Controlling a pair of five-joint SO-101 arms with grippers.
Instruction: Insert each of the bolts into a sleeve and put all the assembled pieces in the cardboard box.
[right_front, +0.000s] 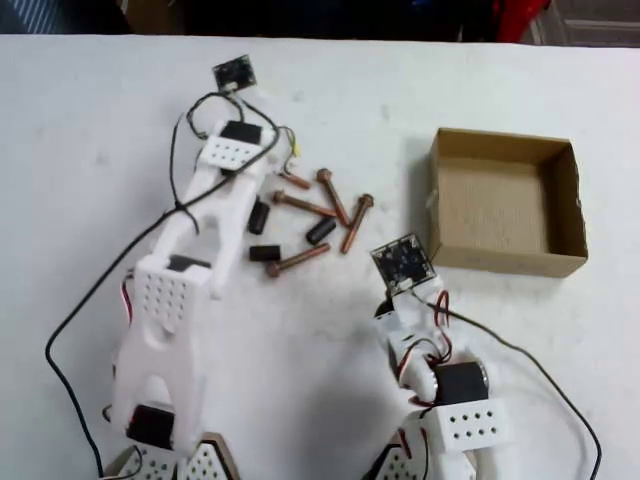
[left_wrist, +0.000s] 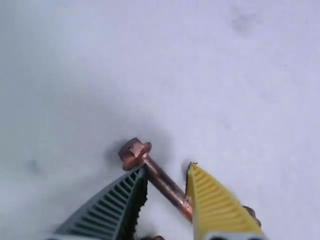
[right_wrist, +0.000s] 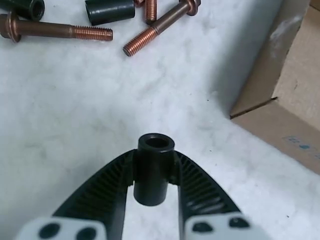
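A big white table (right_front: 330, 100) takes up most of the high view. Its top looks a bit rough and bumpy. The far edge of the table runs along the top of the frame, and behind it the room is dark. At the upper left there is something blue with stripes (right_front: 40, 14). A little to the right of it is a brown thing (right_front: 152, 14). At the upper right there is a red thing (right_front: 520, 16), and beside it, in the corner, a grey panel (right_front: 600, 16). In the left wrist view, a faint grey smudge (left_wrist: 243, 22) sits on the table at the upper right of the frame.
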